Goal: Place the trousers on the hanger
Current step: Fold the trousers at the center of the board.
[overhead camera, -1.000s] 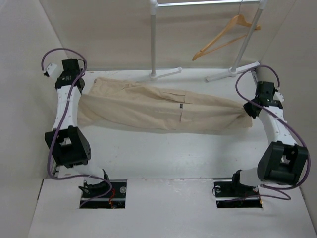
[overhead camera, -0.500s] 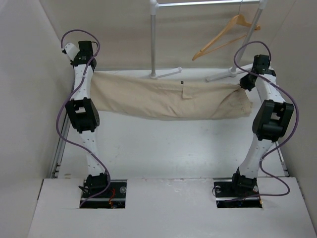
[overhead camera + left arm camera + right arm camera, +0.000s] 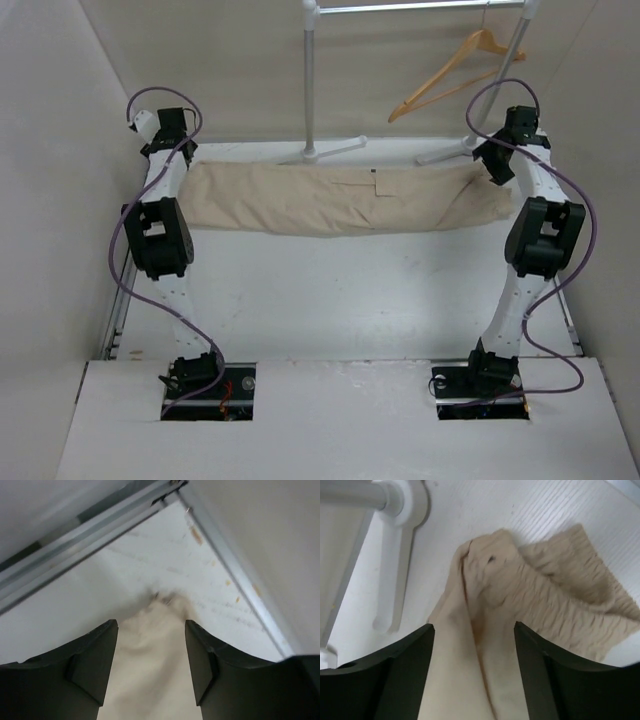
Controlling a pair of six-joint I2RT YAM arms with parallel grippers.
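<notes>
The left end effector [image 3: 150, 628] hovers over the far left corner of the counter [image 3: 330, 300]. Its jaws stand apart with nothing pinched, and the leg end of the trousers [image 3: 330, 200] lies slack below the gap. The trousers stretch in a long flat band across the far side of the counter, legs to the left and gathered waistband to the right. Behind them stands the white clothes rack [image 3: 311, 90]. The wooden hanger [image 3: 455, 75] hangs from its rail by the hook, tilted and well apart from the cloth. The right end effector [image 3: 473, 630] is also wide and empty, poised just over the waistband.

This looks like the end of the laying-out step, with the garment straightened and neither end gripped. The hanger is untouched. The next move probably calls for both arms to re-grip the trousers. The trousers must then be fed over the hanger's bottom bar.
</notes>
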